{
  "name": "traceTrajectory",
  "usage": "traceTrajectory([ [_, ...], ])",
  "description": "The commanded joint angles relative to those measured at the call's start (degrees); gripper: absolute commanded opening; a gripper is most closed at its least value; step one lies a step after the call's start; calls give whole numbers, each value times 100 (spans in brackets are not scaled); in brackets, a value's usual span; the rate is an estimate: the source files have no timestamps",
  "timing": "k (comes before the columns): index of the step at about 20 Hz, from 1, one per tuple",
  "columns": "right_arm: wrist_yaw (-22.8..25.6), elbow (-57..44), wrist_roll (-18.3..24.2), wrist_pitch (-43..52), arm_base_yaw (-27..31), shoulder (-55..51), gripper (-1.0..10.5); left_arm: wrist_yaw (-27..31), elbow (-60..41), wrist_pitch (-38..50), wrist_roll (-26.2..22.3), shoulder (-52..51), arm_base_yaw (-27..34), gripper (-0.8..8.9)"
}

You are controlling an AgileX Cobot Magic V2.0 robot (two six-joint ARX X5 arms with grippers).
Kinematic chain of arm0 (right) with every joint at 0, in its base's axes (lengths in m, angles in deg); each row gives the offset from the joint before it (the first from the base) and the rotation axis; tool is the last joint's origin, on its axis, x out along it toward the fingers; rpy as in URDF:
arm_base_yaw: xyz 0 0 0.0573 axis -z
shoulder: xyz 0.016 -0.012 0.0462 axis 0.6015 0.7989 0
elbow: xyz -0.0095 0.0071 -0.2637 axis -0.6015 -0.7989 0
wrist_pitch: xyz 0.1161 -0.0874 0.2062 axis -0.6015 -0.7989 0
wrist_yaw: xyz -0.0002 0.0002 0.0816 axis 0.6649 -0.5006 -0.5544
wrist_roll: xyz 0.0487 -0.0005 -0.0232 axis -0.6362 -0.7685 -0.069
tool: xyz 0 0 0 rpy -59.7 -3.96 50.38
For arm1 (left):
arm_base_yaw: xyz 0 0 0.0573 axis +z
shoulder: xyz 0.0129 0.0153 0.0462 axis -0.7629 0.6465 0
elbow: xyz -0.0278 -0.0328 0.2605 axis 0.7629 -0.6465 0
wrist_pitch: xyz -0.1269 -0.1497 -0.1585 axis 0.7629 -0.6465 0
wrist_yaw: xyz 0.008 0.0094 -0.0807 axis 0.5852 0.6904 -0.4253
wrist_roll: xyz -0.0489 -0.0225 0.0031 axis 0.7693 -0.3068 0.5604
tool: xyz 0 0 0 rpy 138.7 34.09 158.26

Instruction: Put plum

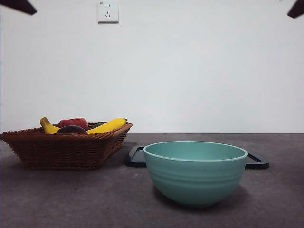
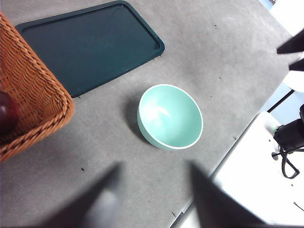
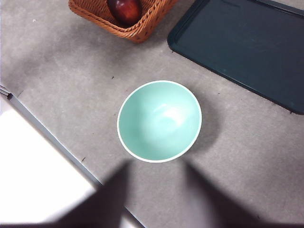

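The plum (image 1: 71,129), small, round and dark maroon, lies at the front of the brown wicker basket (image 1: 66,149) on the left, beside a red fruit (image 1: 73,122) and two bananas (image 1: 108,125). It also shows at the basket's edge in the left wrist view (image 2: 7,116) and as a dark red fruit in the right wrist view (image 3: 124,10). A teal bowl (image 1: 194,171) stands empty in the middle. My left gripper (image 2: 156,199) and right gripper (image 3: 161,199) are both open and empty, high above the table near the bowl.
A dark green tray (image 1: 256,160) lies flat behind the bowl and is bare in the left wrist view (image 2: 90,45). Black arm tips (image 1: 16,5) show at both top corners. The table's front edge (image 3: 52,142) runs close to the bowl.
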Motion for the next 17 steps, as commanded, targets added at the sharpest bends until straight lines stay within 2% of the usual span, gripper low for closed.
traceTrajectory([
  [1, 33, 76, 74, 57, -31, 33, 5, -28, 118, 37, -15, 37, -22, 8],
  [17, 66, 76, 55, 81, -31, 33, 5, -28, 118, 85, -11, 33, -22, 8],
])
